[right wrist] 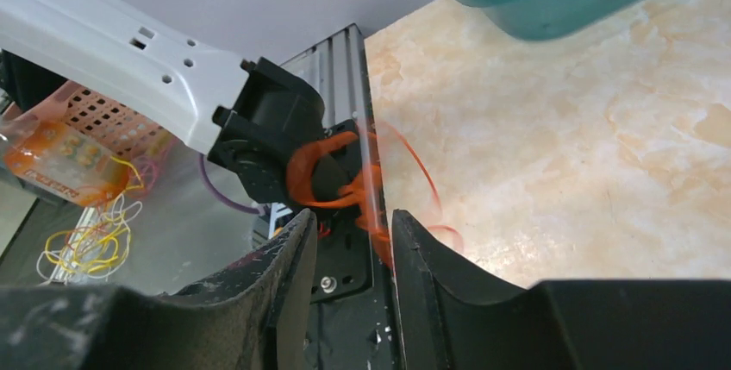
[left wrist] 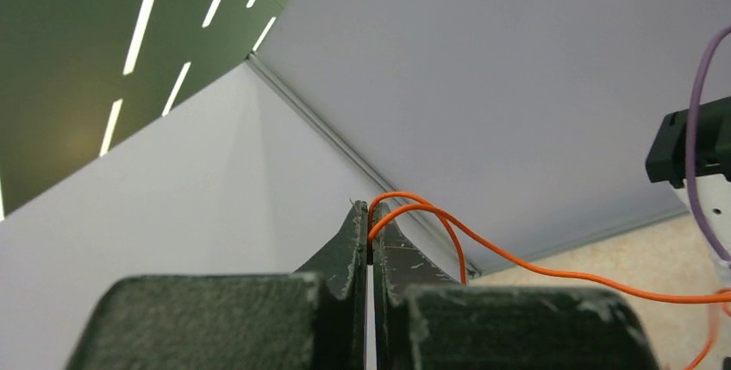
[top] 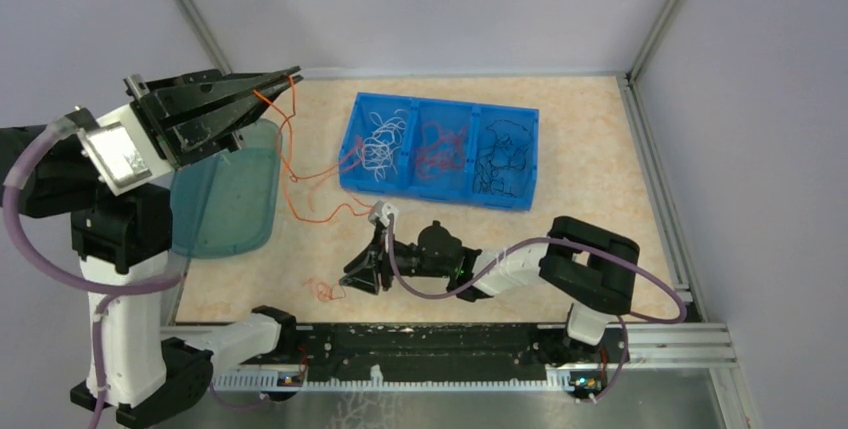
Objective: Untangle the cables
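One orange cable (left wrist: pixel 517 260) is pinched tight in my left gripper (left wrist: pixel 370 215) and trails down toward my right gripper (right wrist: pixel 352 219) — jaws half-spread, orange tangle (right wrist: pixel 332 176) just past the tips.

Bright, even overhead light, faint shadows; wrist views blurred up close

Left hand (left wrist: pixel 371 222) clamped; right hand (right wrist: pixel 351 223) parted.
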`<state>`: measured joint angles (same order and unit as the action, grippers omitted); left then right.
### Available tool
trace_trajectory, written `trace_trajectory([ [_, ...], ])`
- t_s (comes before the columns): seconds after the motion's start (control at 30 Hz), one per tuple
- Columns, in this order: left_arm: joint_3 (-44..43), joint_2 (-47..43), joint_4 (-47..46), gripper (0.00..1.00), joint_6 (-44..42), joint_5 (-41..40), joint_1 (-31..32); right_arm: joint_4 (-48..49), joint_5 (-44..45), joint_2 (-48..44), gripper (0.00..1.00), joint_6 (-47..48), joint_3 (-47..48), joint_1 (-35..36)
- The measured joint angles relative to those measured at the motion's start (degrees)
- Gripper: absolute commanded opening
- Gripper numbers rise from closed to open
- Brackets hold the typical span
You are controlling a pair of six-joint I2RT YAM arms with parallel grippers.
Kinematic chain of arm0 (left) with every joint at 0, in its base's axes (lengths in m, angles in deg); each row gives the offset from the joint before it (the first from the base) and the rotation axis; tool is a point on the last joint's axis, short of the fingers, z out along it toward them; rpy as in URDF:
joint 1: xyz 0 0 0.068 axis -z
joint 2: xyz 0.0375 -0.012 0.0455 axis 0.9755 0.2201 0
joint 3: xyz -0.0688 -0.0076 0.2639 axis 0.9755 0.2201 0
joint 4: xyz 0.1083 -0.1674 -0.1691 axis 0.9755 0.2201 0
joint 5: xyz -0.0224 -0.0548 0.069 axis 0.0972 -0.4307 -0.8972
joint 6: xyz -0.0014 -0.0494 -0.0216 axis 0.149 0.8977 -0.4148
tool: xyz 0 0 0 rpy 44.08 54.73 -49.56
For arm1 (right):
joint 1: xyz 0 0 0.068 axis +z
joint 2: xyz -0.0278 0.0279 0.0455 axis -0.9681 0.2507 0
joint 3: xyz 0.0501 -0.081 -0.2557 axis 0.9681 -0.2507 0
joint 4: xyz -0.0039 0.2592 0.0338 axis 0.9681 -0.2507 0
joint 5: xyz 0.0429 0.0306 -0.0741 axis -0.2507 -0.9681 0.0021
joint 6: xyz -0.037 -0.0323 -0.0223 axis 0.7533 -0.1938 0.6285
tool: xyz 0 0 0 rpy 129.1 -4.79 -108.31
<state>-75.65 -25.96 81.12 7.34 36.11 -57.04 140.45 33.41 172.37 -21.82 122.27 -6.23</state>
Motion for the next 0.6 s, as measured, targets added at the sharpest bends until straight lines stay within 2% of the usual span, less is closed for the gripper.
trace_trajectory([
  [0.33,-5.62,1.03,1.88,0.01,-5.31,-1.68,0.0,1.77,2.03,0.0,0.35,0.22,-3.43,-0.39],
  [0.47,-3.43,0.39,3.13,0.01,-7.58,-1.9,0.0,2.56,2.89,-1.11,0.42,-0.42,-6.58,-1.88],
  [0.6,3.1,-1.51,4.7,0.02,-10.69,-2.12,0.0,2.08,3.78,-8.0,0.58,-1.27,-11.43,-6.88],
])
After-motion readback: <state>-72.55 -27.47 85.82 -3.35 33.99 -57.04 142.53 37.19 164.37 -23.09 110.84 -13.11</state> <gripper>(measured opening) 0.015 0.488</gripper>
